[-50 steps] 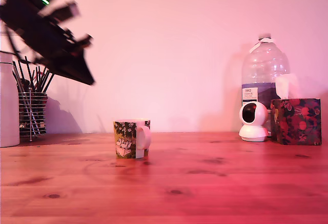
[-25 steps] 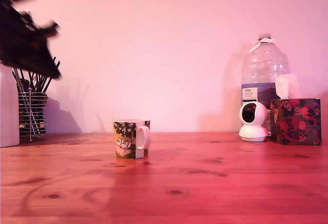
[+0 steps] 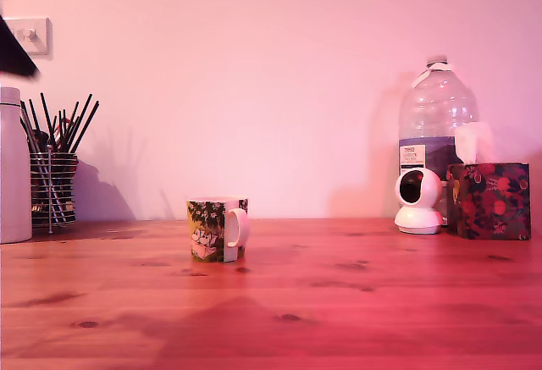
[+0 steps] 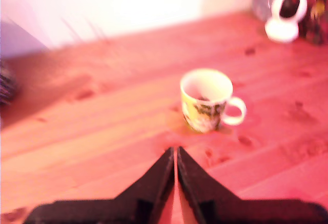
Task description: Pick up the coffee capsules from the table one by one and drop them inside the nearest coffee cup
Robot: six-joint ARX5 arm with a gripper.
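The coffee cup (image 3: pixel 218 229), a short mug with a leafy print and a white handle, stands upright on the wooden table (image 3: pixel 339 302) left of centre in the exterior view. The wrist view looks down on the cup (image 4: pixel 207 101) from some way off, and a dark blurred shape lies inside it. My gripper (image 4: pixel 176 151) is well above the table with its black fingers pressed together and nothing between them. In the exterior view only a dark corner of the arm (image 3: pixel 15 52) shows at the upper left edge. No coffee capsules show on the table.
A tall white cylinder (image 3: pixel 13 167) and a wire holder of black sticks (image 3: pixel 52 188) stand at the exterior view's far left. A water bottle (image 3: pixel 436 129), a small white camera (image 3: pixel 418 201) and a floral tissue box (image 3: pixel 489 201) stand at the back right.
The arm has swung up and to the exterior view's left, almost out of frame, uncovering a wall switch. The cup has not moved.
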